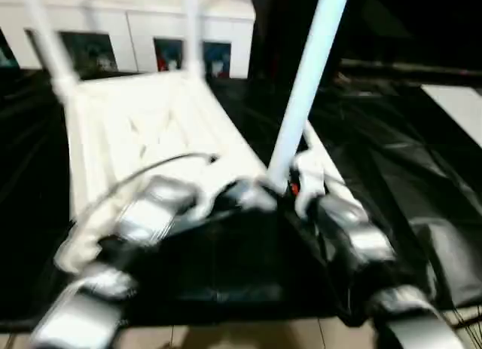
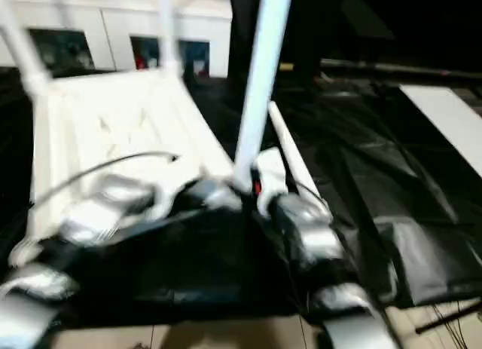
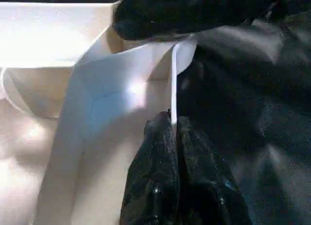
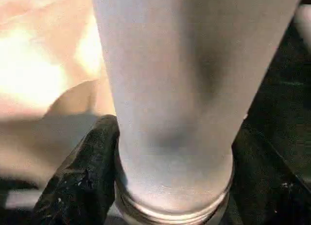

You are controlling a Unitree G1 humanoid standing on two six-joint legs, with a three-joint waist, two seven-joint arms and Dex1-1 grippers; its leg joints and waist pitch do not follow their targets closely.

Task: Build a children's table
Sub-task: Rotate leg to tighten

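Third leg going into near right socket: right gripper clamped on it, left gripper pinched on tabletop rim; next, press straight down.

Silver segmented forearms; thin dark cable arcs behind left gripper; black glossy fingers; red mark beside right gripper.

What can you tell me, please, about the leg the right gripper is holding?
The leg is a long, smooth white tube, plastic by its look, rising tilted from the near right corner of the upturned tabletop. The right gripper clasps it near its base, where the right wrist view shows a ringed end.
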